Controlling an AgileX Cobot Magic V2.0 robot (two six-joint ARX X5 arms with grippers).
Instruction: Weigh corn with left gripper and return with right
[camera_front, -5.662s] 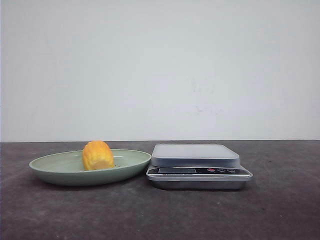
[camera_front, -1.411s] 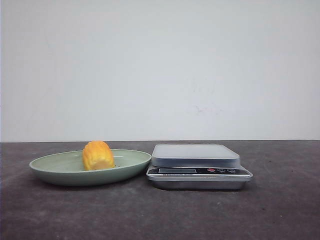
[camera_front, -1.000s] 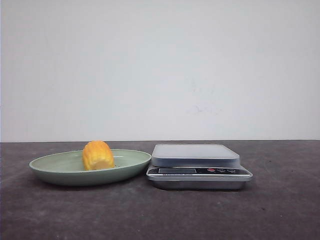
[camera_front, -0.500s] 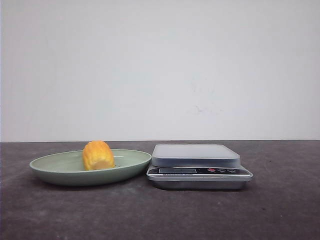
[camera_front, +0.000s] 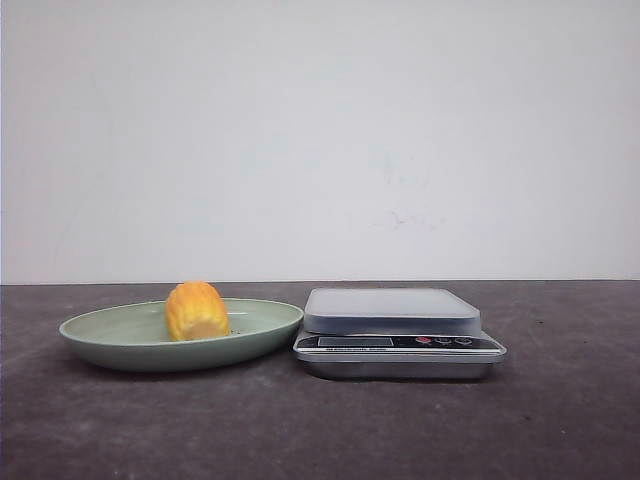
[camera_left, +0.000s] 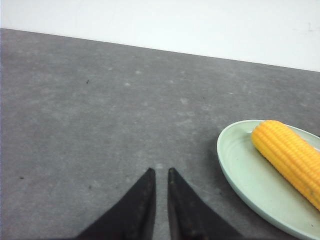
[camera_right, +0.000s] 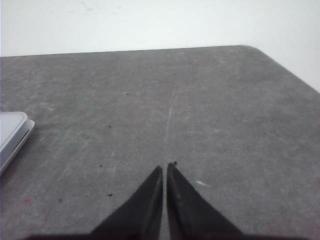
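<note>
Pickup not yet begun: the corn (camera_front: 196, 311) lies in the green plate (camera_front: 110, 343) beside the bare scale (camera_front: 392, 309), my left pincer (camera_left: 161, 176) nearly closed, empty, off to the plate's side; I judge it must widen, then reach across.

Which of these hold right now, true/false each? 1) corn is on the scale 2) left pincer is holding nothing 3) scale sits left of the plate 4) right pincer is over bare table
1) False: the corn lies in the green plate.
2) True: the left pincer is shut on nothing.
3) False: the scale sits right of the plate.
4) True: the right pincer hangs above bare table.
</note>
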